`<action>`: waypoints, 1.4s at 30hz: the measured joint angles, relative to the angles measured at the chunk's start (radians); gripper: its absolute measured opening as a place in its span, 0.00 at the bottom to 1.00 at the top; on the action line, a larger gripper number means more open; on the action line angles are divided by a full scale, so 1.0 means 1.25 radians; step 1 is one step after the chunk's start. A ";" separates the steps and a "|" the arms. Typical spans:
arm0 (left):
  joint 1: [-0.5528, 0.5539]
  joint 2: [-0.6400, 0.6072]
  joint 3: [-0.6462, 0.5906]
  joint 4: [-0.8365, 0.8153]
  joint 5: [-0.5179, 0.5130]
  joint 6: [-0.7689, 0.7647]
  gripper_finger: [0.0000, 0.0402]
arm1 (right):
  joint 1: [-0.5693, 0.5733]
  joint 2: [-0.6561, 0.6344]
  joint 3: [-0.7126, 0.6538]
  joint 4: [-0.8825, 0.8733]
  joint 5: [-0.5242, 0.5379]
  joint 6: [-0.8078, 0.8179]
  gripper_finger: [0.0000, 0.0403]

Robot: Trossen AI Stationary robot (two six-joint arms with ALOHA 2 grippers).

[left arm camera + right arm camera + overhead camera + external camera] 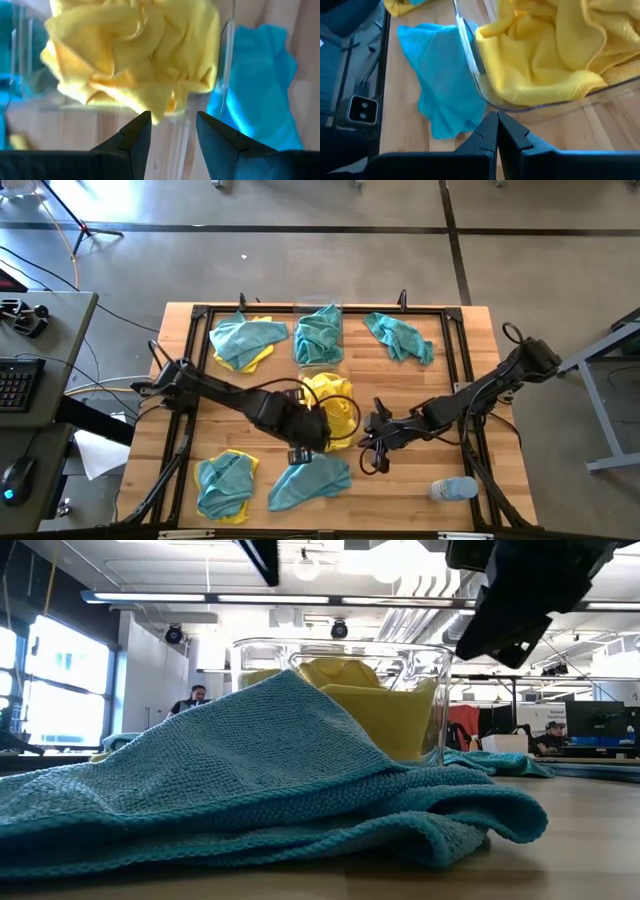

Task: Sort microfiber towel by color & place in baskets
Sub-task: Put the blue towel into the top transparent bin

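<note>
Since its fingers gape empty, the left pincer [172,131] hovers just before the yellow-filled basket [226,55] (probably just unloaded); the right pincer [497,131] waits shut alongside.

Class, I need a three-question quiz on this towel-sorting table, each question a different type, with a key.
1. True or false: the bin of yellow towels lies nearer the arms than the bin of teal towels.
2. Which gripper is open: A left, B right?
3. Fill in: a clear ____ lies near the right arm.
Key: 1 true; 2 A; 3 bottle.
</note>
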 joint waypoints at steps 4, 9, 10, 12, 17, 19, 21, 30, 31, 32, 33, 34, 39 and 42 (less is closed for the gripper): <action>-0.035 -0.008 0.000 -0.072 -0.031 -0.046 0.37 | 0.003 0.000 0.000 -0.014 -0.026 0.015 0.00; -0.084 -0.022 -0.010 -0.124 -0.092 -0.106 0.37 | 0.003 -0.003 0.000 -0.097 -0.053 0.068 0.00; -0.092 -0.033 -0.025 -0.118 -0.096 -0.119 0.37 | 0.003 -0.003 0.000 -0.113 -0.055 0.076 0.00; -0.111 -0.067 -0.079 -0.105 -0.086 -0.150 0.37 | 0.004 -0.003 0.000 -0.134 -0.061 0.094 0.00; -0.152 -0.198 -0.295 0.004 -0.048 -0.288 0.35 | 0.004 -0.003 0.000 -0.135 -0.078 0.147 0.00; -0.170 -0.264 -0.386 0.069 -0.020 -0.378 0.34 | 0.004 -0.003 0.000 -0.135 -0.079 0.181 0.00; -0.188 -0.321 -0.465 0.124 0.009 -0.495 0.34 | 0.006 -0.003 0.000 -0.135 -0.078 0.216 0.00; -0.317 -0.393 -0.648 0.210 0.119 -0.942 0.34 | 0.042 -0.003 0.049 -0.196 0.011 0.357 0.00; -0.330 -0.390 -0.659 0.227 0.121 -0.961 0.34 | 0.044 -0.003 0.059 -0.213 0.019 0.366 0.00; -0.344 -0.385 -0.668 0.242 0.124 -0.975 0.34 | 0.046 -0.003 0.071 -0.233 0.028 0.378 0.00; -0.355 -0.379 -0.677 0.255 0.127 -0.986 0.34 | 0.046 -0.003 0.082 -0.250 0.035 0.386 0.00; -0.364 -0.375 -0.686 0.262 0.134 -0.999 0.34 | 0.046 -0.003 0.093 -0.265 0.036 0.396 0.00; -0.392 -0.353 -0.724 0.289 0.173 -1.032 0.34 | 0.046 -0.003 0.136 -0.300 0.065 0.410 0.00; -0.406 -0.326 -0.740 0.302 0.177 -1.026 0.34 | 0.046 -0.003 0.148 -0.303 0.090 0.410 0.00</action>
